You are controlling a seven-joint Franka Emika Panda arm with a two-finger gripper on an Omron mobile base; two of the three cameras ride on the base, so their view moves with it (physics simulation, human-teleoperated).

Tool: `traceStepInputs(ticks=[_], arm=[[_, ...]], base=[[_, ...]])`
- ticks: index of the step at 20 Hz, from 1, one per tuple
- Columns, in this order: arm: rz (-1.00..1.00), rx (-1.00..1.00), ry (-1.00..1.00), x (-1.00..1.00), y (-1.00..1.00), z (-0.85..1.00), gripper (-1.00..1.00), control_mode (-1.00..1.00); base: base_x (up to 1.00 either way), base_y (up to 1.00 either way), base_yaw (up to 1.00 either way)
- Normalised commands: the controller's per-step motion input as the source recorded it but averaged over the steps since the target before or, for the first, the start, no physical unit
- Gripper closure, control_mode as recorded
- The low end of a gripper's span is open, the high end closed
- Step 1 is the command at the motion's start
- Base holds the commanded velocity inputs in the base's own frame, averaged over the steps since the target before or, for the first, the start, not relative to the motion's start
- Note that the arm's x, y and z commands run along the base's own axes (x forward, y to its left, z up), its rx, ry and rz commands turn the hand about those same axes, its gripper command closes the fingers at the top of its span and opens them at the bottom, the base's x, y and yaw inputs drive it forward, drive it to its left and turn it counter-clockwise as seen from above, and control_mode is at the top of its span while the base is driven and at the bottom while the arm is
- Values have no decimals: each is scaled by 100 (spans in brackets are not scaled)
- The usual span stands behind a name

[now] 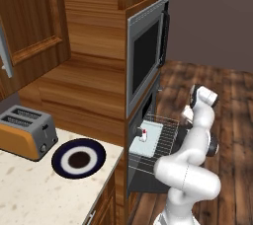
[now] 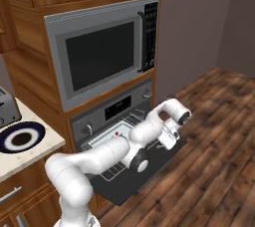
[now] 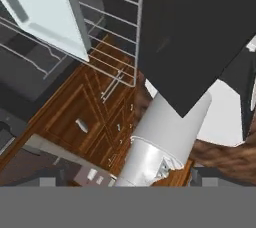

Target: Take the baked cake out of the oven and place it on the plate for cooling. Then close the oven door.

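My gripper (image 2: 174, 135): hanging over the outer edge of the lowered door, just past the pulled-out rack; my wrist bends down toward it.
My fingers: the two dark tips (image 3: 47, 176) sit far apart at the bottom corners of the hand view, spread wide, with nothing between them. The base views are too small to confirm this, so I go by the hand view.
The baked cake (image 1: 144, 133): well back from my fingers, toward the oven mouth, sitting on a pale tray (image 1: 148, 139). White top, red cherry, very small.
Tray and rack: the tray lies flat on the wire rack (image 1: 168, 135), which is slid out over the door. In the hand view a corner of the tray (image 3: 47, 9) and the rack wires (image 3: 112, 32) lie ahead of my fingertips.
The oven (image 2: 112, 114): under the microwave (image 2: 99, 52), cavity open.
The oven door (image 2: 134, 183): dropped flat, below my fingers.
The plate (image 1: 79, 158): on the counter (image 1: 29, 189), far to the side of my fingers, bare, beside the toaster (image 1: 25, 131).
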Motion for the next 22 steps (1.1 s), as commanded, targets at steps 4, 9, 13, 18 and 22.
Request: traceStepInputs(ticks=[4, 9, 13, 18, 22], arm=[[-4, 5, -4, -84, 36, 72, -100, -100], [0, 23, 33, -49, 3, 100, -100, -100], [0, 10, 26, -76, 34, 85, -100, -100], [0, 4, 33, -62, 53, 95, -100, -100], [-1, 0, 5, -17, 23, 98, -100, -100]], base=[[0, 0, 0], [0, 0, 0], [0, 0, 0], [0, 0, 0], [0, 0, 0]])
